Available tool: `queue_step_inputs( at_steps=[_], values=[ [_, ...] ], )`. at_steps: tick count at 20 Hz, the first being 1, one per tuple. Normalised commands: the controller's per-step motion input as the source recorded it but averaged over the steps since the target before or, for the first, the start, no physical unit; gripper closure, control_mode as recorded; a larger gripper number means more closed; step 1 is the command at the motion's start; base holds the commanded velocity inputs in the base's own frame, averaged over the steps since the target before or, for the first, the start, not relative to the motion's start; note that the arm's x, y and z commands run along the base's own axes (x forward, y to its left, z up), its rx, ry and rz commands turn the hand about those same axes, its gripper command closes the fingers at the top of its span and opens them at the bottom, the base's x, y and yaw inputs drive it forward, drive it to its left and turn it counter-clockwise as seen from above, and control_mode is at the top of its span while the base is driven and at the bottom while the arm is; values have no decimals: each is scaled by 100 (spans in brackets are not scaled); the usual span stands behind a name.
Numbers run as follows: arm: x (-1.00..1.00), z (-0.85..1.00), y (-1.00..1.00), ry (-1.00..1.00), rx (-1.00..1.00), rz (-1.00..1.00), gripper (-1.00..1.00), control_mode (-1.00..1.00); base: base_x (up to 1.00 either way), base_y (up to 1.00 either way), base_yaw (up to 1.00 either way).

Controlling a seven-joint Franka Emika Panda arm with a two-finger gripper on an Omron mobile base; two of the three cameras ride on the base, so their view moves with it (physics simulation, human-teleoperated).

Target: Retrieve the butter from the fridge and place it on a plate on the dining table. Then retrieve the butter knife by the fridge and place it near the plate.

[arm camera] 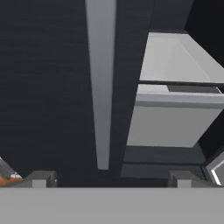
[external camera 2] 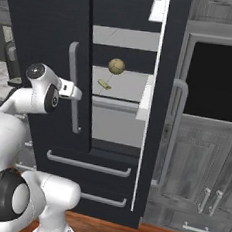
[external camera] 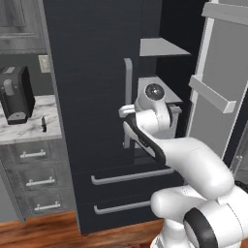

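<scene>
Dark fridge [external camera: 92, 97] panels fill the kitchen ahead, the right door swung open while the left stays shut, and the gripper [arm camera: 109, 179] hangs empty just before the closed door's grey bar handle [arm camera: 101, 83], its fingertips [arm camera: 41, 178] spread wide to either side of that bar. Only the right base view shows the butter in the open compartment, where it lies on a pale shelf [external camera 2: 123, 91] beyond and right of the gripper, just below a round tan ball [external camera 2: 116, 66]. Farther left, the left base view alone shows the butter knife [external camera: 44, 124] on the marble counter [external camera: 29, 127] beside the black coffee machine [external camera: 15, 94].
</scene>
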Motion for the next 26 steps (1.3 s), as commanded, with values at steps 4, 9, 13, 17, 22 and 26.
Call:
queue_step_inputs(
  at_steps=[4,9,13,17,22,26],
  values=[
    [59,0,8,1,-1,-1,-100,-100,0,0,0],
    [60,0,2,0,0,0,-100,-100,0,0,0],
    [49,0,12,0,-3,0,-100,-100,0,0,0],
    [53,-6,21,-1,-6,-1,-100,-100,0,0,0],
    [53,-12,-1,0,-4,0,-100,-100,0,0,0],
    [40,-12,-10,-8,0,0,-100,-100,0,0,0]
  ],
)
